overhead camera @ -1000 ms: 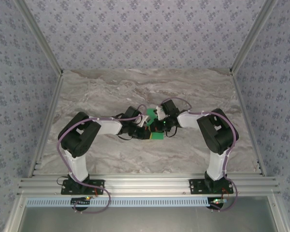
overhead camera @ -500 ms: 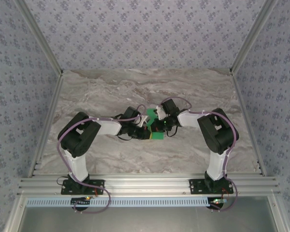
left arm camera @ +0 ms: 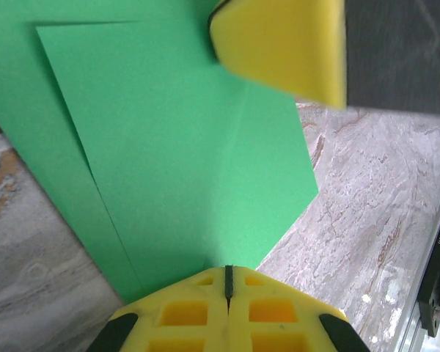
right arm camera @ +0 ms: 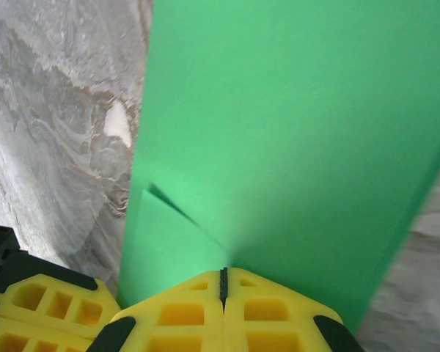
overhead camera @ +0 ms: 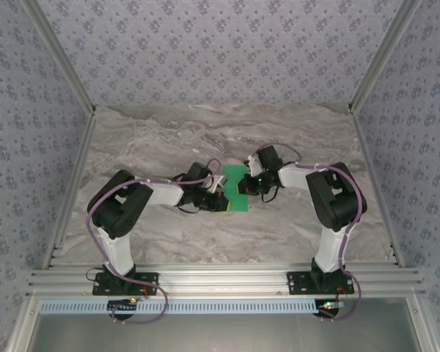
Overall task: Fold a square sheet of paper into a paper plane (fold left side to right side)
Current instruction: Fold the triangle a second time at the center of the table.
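Observation:
The bright green sheet of paper (overhead camera: 237,192) lies flat on the marble table between the two arms, folded over, with crease lines across it (left arm camera: 191,161). A small triangular flap stands slightly raised near its edge (right arm camera: 169,235). My left gripper (overhead camera: 222,191) is shut, its yellow tips (left arm camera: 227,270) resting on the paper's left edge. At the paper's right edge my right gripper (overhead camera: 251,183) is shut too, tips down on the green surface (right arm camera: 222,271). Neither has paper between its jaws. The right gripper's yellow finger (left arm camera: 279,44) hangs over the sheet.
The marble table (overhead camera: 205,139) is walled by patterned panels at the back and both sides. An aluminium rail (overhead camera: 220,279) with both arm bases runs along the near edge. The left gripper's fingers (right arm camera: 37,308) sit close beside my right one.
My right gripper has slid to the right off the middle of the paper, uncovering more of the green sheet. The left arm has stayed put.

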Controlling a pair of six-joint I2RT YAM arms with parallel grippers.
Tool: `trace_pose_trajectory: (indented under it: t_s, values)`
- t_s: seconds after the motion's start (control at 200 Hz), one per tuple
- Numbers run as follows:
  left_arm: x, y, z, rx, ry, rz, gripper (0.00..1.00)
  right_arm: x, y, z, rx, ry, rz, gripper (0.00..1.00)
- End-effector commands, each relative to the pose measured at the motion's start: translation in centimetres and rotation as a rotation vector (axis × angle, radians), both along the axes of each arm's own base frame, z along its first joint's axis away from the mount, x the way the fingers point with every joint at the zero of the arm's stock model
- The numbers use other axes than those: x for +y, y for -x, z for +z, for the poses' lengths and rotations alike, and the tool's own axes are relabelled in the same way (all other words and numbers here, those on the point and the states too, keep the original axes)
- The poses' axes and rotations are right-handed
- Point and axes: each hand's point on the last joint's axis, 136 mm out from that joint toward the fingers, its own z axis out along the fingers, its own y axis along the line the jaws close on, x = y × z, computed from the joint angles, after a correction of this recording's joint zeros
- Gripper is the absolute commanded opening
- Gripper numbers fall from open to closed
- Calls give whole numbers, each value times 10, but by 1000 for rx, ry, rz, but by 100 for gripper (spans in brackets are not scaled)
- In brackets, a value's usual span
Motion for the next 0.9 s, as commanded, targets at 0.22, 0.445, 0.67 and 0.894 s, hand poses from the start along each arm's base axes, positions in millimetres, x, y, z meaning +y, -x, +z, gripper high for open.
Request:
trace_pose_trajectory:
  t_s: [0.22,0.445,0.67,0.894]
  values:
    - [20,18,-25,77,-92,14,0,-44,-19,-1,-23,36,-87,2]
    - [16,16,-16,58,-78,9,0,-28,-11,57,-164,-14,-55,3]
    - [14,15,-13,50,-76,6,0,15,6,41,-103,-62,33,3]
    - [13,14,-12,48,-74,4,0,24,7,19,-55,-25,57,3]
